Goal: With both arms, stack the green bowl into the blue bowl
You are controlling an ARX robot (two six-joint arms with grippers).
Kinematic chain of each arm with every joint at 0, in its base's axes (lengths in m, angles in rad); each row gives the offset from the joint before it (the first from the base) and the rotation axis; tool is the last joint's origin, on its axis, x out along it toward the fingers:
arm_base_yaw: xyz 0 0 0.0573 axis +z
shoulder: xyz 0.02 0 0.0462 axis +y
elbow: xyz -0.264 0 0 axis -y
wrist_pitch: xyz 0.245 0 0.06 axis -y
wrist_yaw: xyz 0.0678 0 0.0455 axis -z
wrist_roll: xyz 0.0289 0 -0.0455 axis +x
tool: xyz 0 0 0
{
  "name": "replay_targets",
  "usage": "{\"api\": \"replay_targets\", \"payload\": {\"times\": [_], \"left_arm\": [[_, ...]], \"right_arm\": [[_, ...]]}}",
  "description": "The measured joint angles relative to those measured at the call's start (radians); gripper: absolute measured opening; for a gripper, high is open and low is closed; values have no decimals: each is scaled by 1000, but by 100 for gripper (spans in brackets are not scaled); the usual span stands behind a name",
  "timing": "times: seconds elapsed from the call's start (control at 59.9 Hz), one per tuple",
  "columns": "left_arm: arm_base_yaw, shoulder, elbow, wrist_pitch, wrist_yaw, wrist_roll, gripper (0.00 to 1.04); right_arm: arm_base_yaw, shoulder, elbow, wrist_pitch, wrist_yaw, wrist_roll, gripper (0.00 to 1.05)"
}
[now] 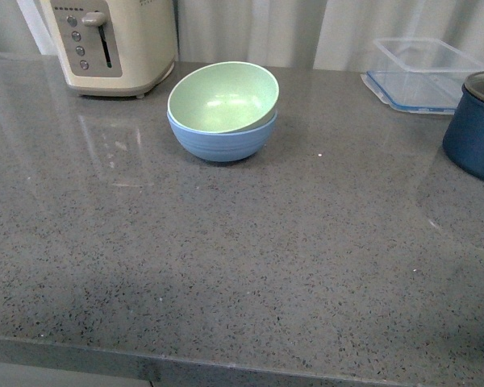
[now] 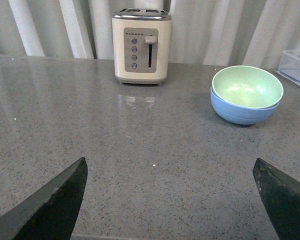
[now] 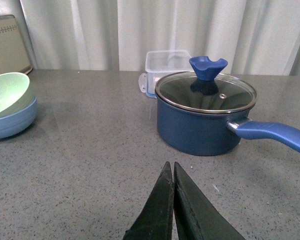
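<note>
Mint-green plastic sits nested in sky-blue: the green bowl [image 1: 223,97] rests inside the blue bowl [image 1: 223,137], tilted a little so its rim rides higher on the right side than on the left. In the front view the pair stands in the upper middle of the frame on the grey speckled counter [image 1: 226,266], just right of the cream toaster [image 1: 113,44] in the upper left corner. A clear plastic container [image 1: 423,72] lies at the upper right, and the dark blue pot [image 1: 476,133] shows at the right edge. Neither of my arms appears in that view.

From my left wrist, my left gripper [image 2: 172,200] is spread wide, its two dark fingers at the lower corners of the frame with bare counter between them and nothing held. The stacked bowls are at the right of that frame, well apart from the fingers.

From my right wrist, my right gripper [image 3: 173,200] has its fingers pressed together at the bottom centre, with nothing between them. The lidded pot stands just beyond it, and the bowls sit at the left edge.
</note>
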Motion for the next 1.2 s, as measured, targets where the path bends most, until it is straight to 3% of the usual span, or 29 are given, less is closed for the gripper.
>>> {"api": "replay_targets", "payload": {"times": [0.901, 0.984, 1.151, 1.201], "left_arm": [[0, 0, 0, 0, 0, 0, 98], [0, 0, 0, 0, 0, 0, 98], [0, 0, 0, 0, 0, 0, 98], [0, -1, 0, 0, 0, 0, 98]], "right_arm": [[0, -383, 0, -373, 0, 0, 1], [0, -499, 0, -525, -2, 0, 1], [0, -542, 0, -538, -2, 0, 1], [0, -542, 0, -538, -2, -2, 10]]}}
